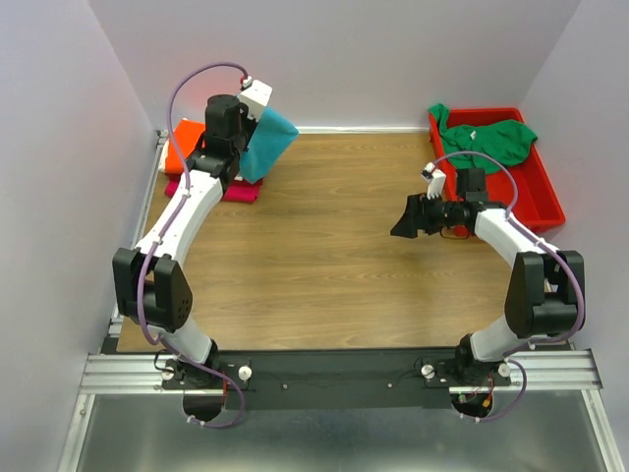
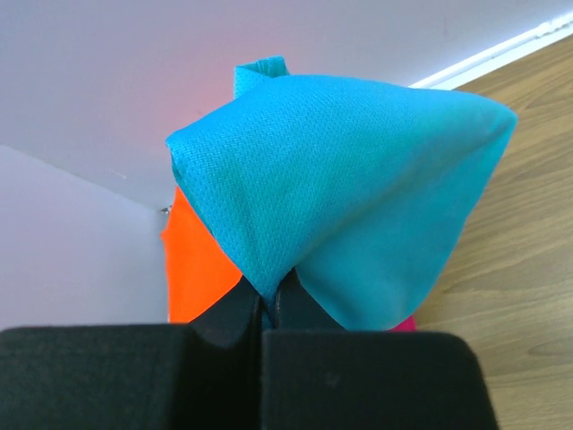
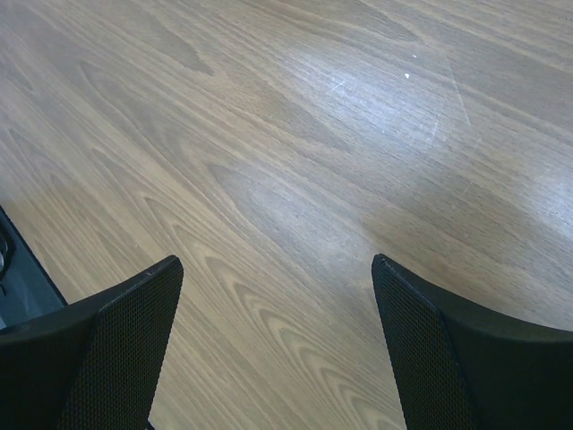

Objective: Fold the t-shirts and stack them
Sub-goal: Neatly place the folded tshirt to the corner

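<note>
My left gripper (image 1: 239, 162) is shut on a folded teal t-shirt (image 1: 267, 144) and holds it up off the table at the far left; in the left wrist view the teal shirt (image 2: 358, 206) hangs from the shut jaws. Below it lie an orange t-shirt (image 1: 181, 146) and a magenta t-shirt (image 1: 241, 191) in a stack. The orange shirt (image 2: 199, 260) shows behind the teal one. A green t-shirt (image 1: 491, 139) lies crumpled in the red bin (image 1: 541, 192) at the far right. My right gripper (image 1: 405, 221) is open and empty above the bare wood (image 3: 295, 179).
The wooden table (image 1: 324, 265) lies between the two arms. White walls close in the left, back and right sides. A metal rail with the arm bases runs along the near edge (image 1: 334, 374).
</note>
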`<state>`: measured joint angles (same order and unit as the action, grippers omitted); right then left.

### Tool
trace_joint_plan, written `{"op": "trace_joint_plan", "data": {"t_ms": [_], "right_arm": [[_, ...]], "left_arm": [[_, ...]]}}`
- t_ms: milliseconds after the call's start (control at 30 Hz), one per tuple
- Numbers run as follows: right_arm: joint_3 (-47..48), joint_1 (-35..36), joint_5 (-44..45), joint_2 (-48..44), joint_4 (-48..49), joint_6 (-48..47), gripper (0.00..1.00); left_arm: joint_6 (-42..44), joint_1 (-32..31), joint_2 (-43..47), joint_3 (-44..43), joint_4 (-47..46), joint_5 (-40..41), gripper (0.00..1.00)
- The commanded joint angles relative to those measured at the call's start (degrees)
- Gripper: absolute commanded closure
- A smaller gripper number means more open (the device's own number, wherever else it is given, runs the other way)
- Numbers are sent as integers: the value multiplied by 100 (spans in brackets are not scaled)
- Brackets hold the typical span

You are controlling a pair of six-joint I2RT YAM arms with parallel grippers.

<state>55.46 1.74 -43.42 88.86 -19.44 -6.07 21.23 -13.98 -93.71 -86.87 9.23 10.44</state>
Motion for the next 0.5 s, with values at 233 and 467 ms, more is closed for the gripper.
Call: {"op": "trace_joint_plan", "data": {"t_ms": [233,467], "right_arm": [[-88,-86,-193,-158,-33,-26,7],[-97,-147,-255,-194,-42,-17,7]], "left_arm": [[56,246,257,-611,-80,231,100],[56,360,-181,-963,-80,284,100]]}}
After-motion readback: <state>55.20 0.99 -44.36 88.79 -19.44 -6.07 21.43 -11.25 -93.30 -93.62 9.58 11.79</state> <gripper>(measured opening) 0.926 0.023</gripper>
